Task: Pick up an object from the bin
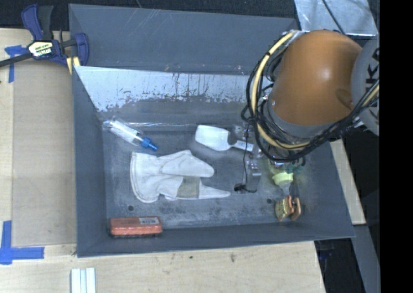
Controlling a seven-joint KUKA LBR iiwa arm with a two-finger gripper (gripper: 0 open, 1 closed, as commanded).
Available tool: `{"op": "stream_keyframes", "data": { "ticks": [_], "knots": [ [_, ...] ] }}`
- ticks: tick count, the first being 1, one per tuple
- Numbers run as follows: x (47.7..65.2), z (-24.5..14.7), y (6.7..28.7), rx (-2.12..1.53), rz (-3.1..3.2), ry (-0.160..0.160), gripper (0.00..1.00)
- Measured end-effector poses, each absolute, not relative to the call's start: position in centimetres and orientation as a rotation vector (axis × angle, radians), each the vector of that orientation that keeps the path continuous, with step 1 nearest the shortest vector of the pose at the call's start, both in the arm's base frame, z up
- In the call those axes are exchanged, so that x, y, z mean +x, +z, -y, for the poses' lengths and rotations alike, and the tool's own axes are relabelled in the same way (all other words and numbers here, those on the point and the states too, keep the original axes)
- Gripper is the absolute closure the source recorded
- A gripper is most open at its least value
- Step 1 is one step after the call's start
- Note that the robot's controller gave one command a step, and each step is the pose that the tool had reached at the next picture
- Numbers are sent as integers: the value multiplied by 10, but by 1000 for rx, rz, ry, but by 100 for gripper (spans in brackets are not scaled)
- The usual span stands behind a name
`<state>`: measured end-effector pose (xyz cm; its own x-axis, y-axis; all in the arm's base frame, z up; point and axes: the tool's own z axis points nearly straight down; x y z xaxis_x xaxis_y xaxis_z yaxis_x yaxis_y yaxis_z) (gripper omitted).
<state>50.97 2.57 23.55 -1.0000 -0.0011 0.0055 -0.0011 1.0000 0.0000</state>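
Camera view: the end effector [249,179] is seen low in the right half of the bin [97,175], under the arm's orange cover [316,75]. Whether it's apart or together can't be told, tbh. Nothing is seen clamped in it.

Nearest things: a crumpled white glove [169,174] is spread on the bin floor to its left, one pointed tip lying near it. A small yellow-green piece [282,177] is found just beside it on the right. A white rounded piece [211,137] lies up-left of it, and a brown-gold bit [288,208] sits down-right.

Well apart on the left: a blue-tipped syringe [131,135] and a reddish-brown bar [135,226].
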Motion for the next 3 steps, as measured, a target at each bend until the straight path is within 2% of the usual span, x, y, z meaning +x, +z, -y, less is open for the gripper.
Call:
{"op": "stream_keyframes", "data": {
  "ticks": [1,2,3],
  "knots": [
    [511,-26,240,0,3145,-1,0],
    [540,-34,168,-96,3149,-2,0],
    [563,-50,151,202,3135,0,0]
  ]
}}
